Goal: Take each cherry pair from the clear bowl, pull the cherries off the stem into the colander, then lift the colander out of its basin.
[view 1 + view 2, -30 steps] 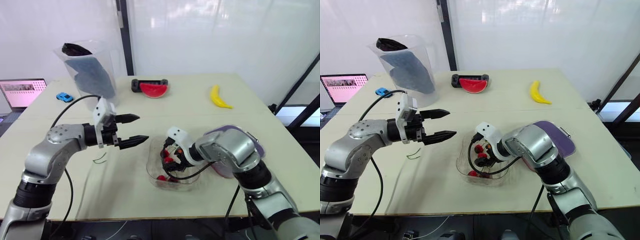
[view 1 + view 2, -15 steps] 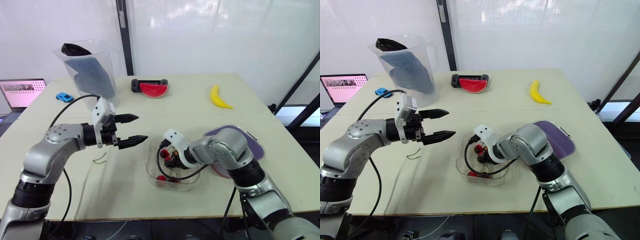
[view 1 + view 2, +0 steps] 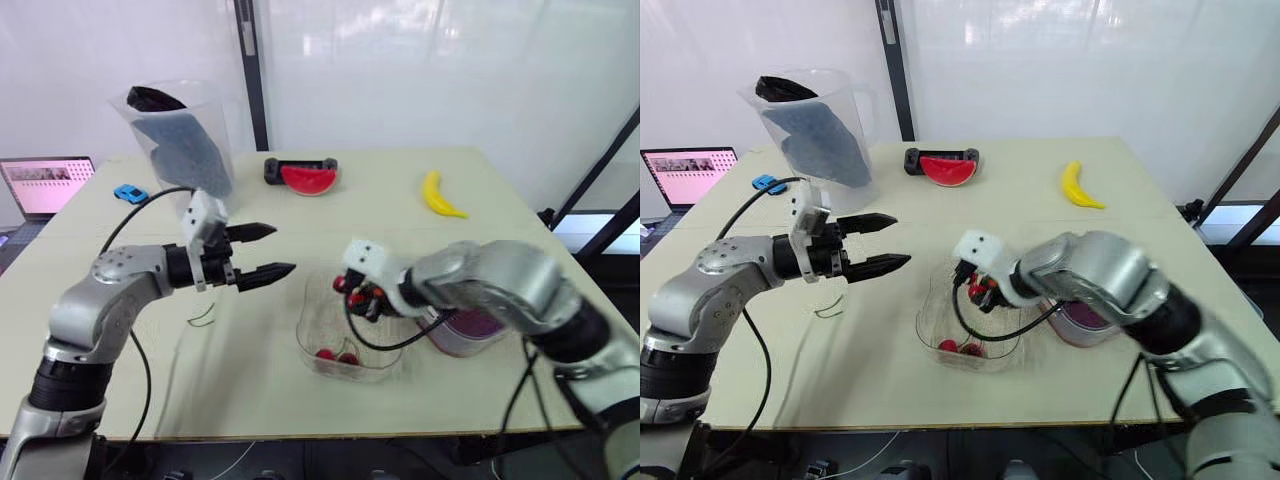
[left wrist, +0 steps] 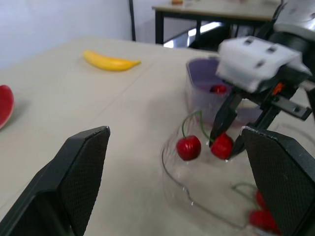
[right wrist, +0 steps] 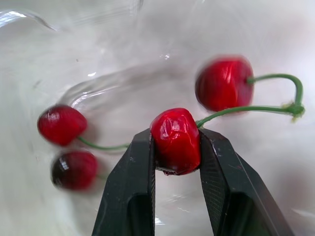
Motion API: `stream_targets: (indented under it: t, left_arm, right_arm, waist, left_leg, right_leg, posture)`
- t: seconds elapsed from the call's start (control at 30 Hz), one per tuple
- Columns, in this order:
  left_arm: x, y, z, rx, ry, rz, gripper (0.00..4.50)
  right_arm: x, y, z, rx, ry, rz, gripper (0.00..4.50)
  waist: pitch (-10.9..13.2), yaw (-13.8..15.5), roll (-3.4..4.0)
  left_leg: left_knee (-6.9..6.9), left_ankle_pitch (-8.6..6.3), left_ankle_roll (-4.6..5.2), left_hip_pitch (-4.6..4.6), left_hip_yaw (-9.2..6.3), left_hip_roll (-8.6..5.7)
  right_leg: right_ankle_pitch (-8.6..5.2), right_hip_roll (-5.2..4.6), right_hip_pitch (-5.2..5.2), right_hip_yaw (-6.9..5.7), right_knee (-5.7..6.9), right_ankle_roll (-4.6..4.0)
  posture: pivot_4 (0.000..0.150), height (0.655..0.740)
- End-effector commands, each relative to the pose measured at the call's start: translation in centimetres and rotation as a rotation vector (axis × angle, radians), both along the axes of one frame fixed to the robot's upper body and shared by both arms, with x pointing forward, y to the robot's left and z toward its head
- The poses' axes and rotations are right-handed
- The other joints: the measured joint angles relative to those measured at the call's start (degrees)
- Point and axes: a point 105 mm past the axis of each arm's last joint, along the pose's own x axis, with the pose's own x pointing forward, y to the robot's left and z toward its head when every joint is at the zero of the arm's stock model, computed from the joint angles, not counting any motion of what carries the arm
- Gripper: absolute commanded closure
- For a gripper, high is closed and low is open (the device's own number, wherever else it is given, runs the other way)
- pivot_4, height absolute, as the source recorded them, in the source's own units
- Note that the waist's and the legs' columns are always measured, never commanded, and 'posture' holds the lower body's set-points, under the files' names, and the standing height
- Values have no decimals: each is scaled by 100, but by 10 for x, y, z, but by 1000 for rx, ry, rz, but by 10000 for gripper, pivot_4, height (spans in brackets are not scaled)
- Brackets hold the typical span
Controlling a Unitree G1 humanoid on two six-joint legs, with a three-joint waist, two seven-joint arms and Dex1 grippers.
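Cherry pair [image 5: 175, 138] above clear bowl [image 3: 925, 335] — 2 inside.

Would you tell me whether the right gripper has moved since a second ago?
Yes. The right gripper has risen from low inside the clear bowl to above its rim, clamping one cherry of a cherry pair.

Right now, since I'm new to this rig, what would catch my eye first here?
The right gripper has its jaws shut on one cherry of a stemmed cherry pair, held over the clear bowl, where other cherries lie. To the bowl's left, the left gripper hovers with jaws open.
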Motion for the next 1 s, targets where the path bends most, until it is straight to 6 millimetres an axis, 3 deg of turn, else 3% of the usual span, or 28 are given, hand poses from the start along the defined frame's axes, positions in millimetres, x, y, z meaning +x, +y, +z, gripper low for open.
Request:
stream_targets:
  t: [0.03, 0.13, 0.2, 0.27, 0.4, 0.57, 0.73, 1.0]
  left_arm:
    - [-3, 4, 21, -89, -22, -15, 0]
    - [-4, 3, 27, -126, -15, -39, 0]
    - [-5, 0, 30, -136, -22, -65, 0]
    - [-9, -4, 30, -134, -22, -104, 0]
    - [-10, -7, 22, -112, -28, -143, 0]
    - [-17, -17, 21, -85, -40, -222, 0]
    - [-25, -28, 1, 54, -24, -292, 0]
    - [-39, -41, -13, 177, -35, -380, 0]
  right_arm:
    - [-10, 8, 28, 33, -173, 190, 33249]
    - [-12, 19, 56, 104, -462, 356, 33249]
    - [-8, 23, 64, 31, -682, 439, 33249]
    - [0, 22, 53, -103, -745, 486, 33249]
    - [-3, 32, 40, -130, -815, 596, 33249]
    - [-22, 37, 25, -120, -721, 733, 33249]
    - [-37, 42, 16, -127, -659, 807, 33249]
    - [-38, 40, 13, -170, -631, 812, 33249]
  waist:
    - [0, -7, 0]
    - [-1, -10, -1]
    - [0, -4, -1]
    - [-1, -4, -1]
    - [-1, 8, -2]
    - [-1, 9, -2]
    - [-1, 7, -2]
    - [-1, 15, -2]
  left_leg:
    - [-1, 0, 0, 0, 1, 1]
    - [-1, -2, 3, 1, 5, 3]
    - [0, -1, 2, 1, 8, 3]
    - [1, 0, -1, 1, 10, 2]
    - [2, 16, -29, 1, 8, 3]
    - [2, 22, -39, 0, 7, 3]
    - [4, 23, -40, 1, 3, 3]
    - [3, 22, -39, 3, 1, 3]
  right_leg:
    - [0, 0, -1, 0, 0, 0]
    - [0, 2, -3, 2, 2, 0]
    - [0, 0, -4, 3, 3, 0]
    - [0, -1, -4, 4, 4, 0]
    - [0, -1, -1, 2, 3, 0]
    - [0, -1, -1, 4, 3, 0]
    - [0, -1, 3, 2, 2, -1]
    - [0, 0, 5, 2, 2, -1]
  posture:
    - [1500, 7400]
    - [1500, 7400]
    - [1500, 7400]
    - [1500, 7400]
    - [1500, 7400]
    - [1500, 7400]
    - [1500, 7400]
    - [1500, 7400]
